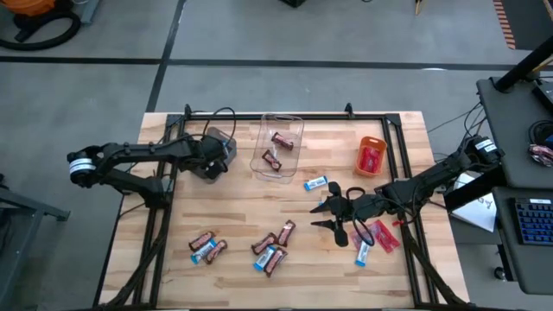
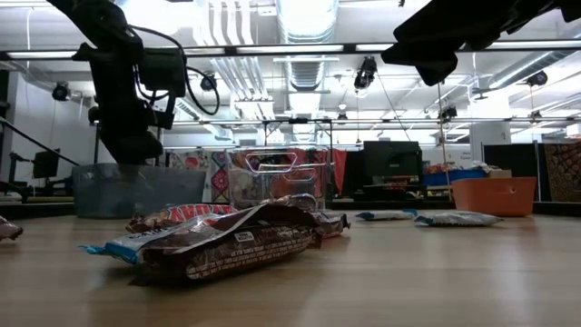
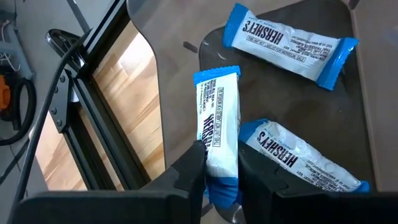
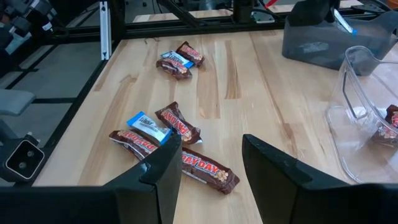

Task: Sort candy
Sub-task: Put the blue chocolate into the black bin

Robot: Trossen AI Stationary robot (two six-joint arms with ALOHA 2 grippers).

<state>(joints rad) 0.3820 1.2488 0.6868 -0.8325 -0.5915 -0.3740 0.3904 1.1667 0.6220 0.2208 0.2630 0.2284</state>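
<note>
My left gripper (image 1: 212, 155) is over the grey bin (image 1: 218, 142) at the table's far left and is shut on a blue-and-white bar (image 3: 217, 118). Two more blue-and-white bars (image 3: 289, 43) (image 3: 305, 162) lie on the bin's floor. My right gripper (image 1: 318, 216) hovers open above the table's right-centre. In the right wrist view, brown bars (image 4: 208, 171) and a blue-and-white bar (image 4: 148, 124) lie flat on the wood just beyond its fingers (image 4: 211, 149). Another small pile (image 1: 207, 248) lies near the left front. My left gripper pinches the blue-and-white bar by its near end (image 3: 219, 177) between the two fingers, coming from above and pointing down into the grey bin. The bar runs on lengthwise from the fingertips toward the bin floor. Whether its far end (image 3: 216, 76) touches the floor I cannot tell.
A clear bin (image 1: 278, 147) with two brown bars stands at far centre. An orange bin (image 1: 371, 157) with red candy stands at far right. A lone blue-and-white bar (image 1: 316, 183) lies between them. Red and blue-and-white bars (image 1: 378, 240) lie by the right arm. A black frame edges the table.
</note>
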